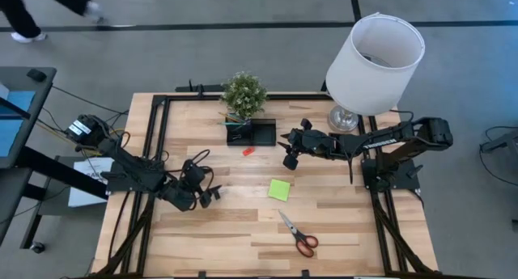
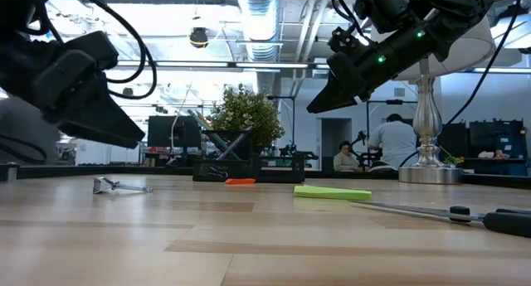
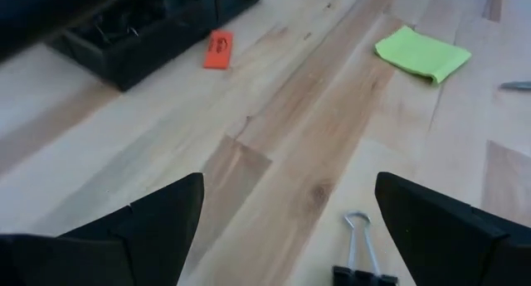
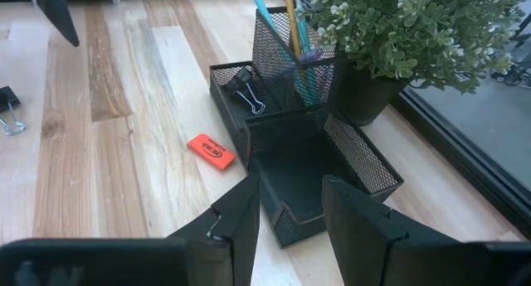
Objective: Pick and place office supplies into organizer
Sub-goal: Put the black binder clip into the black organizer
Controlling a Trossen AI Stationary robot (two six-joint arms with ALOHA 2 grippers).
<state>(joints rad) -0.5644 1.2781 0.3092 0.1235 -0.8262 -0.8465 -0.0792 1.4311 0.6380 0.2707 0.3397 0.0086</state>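
Note:
The black mesh organizer stands on the table in front of the potted plant. Pens stand in its cup, and a binder clip lies in one compartment. On the wood lie a small red piece, a lime-green sticky-note pad, red-handled scissors and a black binder clip. My left gripper is open and hovers over the table, the clip just ahead between its fingers. My right gripper is open, raised above the table just right of the organizer.
A white-shaded lamp stands at the far right of the table beside the right arm. The potted plant sits at the far edge behind the organizer. Bare wood lies toward the near edge around the scissors. People show in the room beyond.

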